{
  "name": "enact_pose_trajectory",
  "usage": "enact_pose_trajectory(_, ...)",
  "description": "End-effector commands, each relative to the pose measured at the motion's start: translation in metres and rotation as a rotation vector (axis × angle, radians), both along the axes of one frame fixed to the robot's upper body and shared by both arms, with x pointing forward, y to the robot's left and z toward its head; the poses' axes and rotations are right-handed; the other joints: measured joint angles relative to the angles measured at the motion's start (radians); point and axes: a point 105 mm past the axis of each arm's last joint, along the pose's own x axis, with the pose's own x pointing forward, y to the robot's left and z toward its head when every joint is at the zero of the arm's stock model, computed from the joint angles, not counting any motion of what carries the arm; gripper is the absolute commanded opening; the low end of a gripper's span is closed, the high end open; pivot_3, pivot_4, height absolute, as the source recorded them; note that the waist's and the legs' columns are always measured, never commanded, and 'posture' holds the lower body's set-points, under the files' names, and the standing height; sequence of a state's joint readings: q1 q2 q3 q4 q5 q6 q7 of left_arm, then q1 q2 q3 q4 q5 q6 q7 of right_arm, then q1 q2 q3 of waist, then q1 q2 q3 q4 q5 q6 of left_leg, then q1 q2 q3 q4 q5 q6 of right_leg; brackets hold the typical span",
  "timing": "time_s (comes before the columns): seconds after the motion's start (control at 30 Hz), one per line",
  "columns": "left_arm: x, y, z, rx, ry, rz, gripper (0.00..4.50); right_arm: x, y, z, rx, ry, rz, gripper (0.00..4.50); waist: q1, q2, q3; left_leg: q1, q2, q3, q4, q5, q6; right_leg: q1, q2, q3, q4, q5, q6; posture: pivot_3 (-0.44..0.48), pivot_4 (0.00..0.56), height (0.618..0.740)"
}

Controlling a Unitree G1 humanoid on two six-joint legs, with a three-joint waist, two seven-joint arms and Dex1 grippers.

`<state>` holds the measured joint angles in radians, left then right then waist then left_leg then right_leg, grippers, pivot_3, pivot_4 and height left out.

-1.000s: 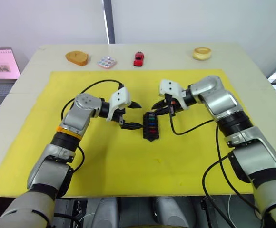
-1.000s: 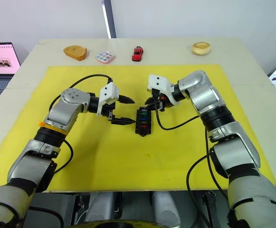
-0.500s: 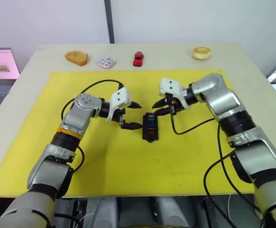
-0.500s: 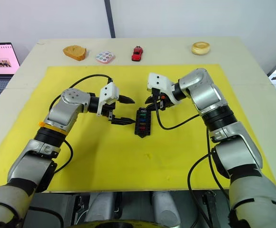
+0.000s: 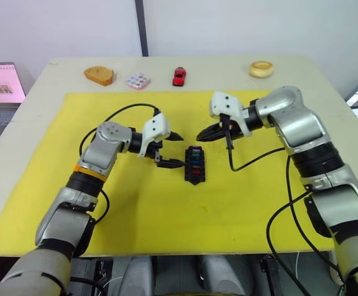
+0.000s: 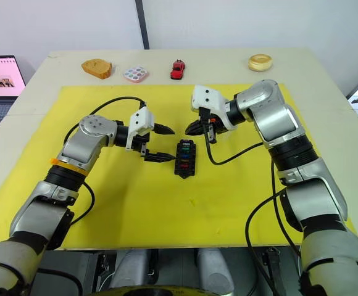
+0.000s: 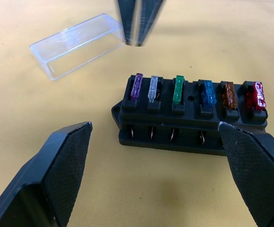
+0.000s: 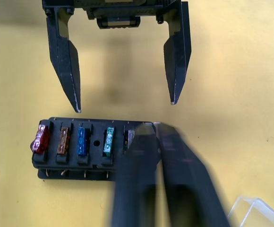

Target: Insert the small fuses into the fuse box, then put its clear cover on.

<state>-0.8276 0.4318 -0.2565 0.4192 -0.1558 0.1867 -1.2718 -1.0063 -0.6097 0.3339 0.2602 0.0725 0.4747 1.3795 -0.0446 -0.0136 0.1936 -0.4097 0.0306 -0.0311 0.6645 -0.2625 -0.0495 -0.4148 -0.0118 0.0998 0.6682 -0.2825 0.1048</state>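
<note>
Small fuses (image 7: 177, 90) sit in the fuse box (image 5: 194, 164), clear cover (image 7: 78, 44) seemingly beyond.

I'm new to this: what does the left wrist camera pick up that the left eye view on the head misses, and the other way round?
Left wrist view: the clear cover lying apart from the fuse box, and six separate fuses, purple to red, seated in one row. Left eye view: a red toy car and a multicoloured tile along the table's far edge. Both: the black fuse box, the yellow mat and the open left pincer.
</note>
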Motion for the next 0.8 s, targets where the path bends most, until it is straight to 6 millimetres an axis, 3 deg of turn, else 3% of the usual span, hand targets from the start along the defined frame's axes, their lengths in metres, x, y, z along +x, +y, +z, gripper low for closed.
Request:
enact_pose_trajectory(0.03, -0.001, 0.001, 0.008, -0.012, -0.038, -0.005, 4.50, -0.003, 0.003, 0.006, 0.032, -0.021, 0.016, 0.05, 0.000, 0.000, 0.000, 0.000, 0.000, 0.000, 0.000, 0.000, 0.000, 0.000, 0.000, 0.000, 0.000, 0.000, 0.000, 0.000, 0.150, 0.740)
enact_pose_trajectory(0.8, -0.001, 0.002, 0.006, -0.015, -0.038, 0.003, 4.50, 0.012, -0.003, -0.027, 0.017, 0.054, -0.038, 0.05, 0.000, 0.000, 0.000, 0.000, 0.000, 0.000, 0.000, 0.000, 0.000, 0.000, 0.000, 0.000, 0.000, 0.000, 0.000, 0.000, 0.150, 0.740)
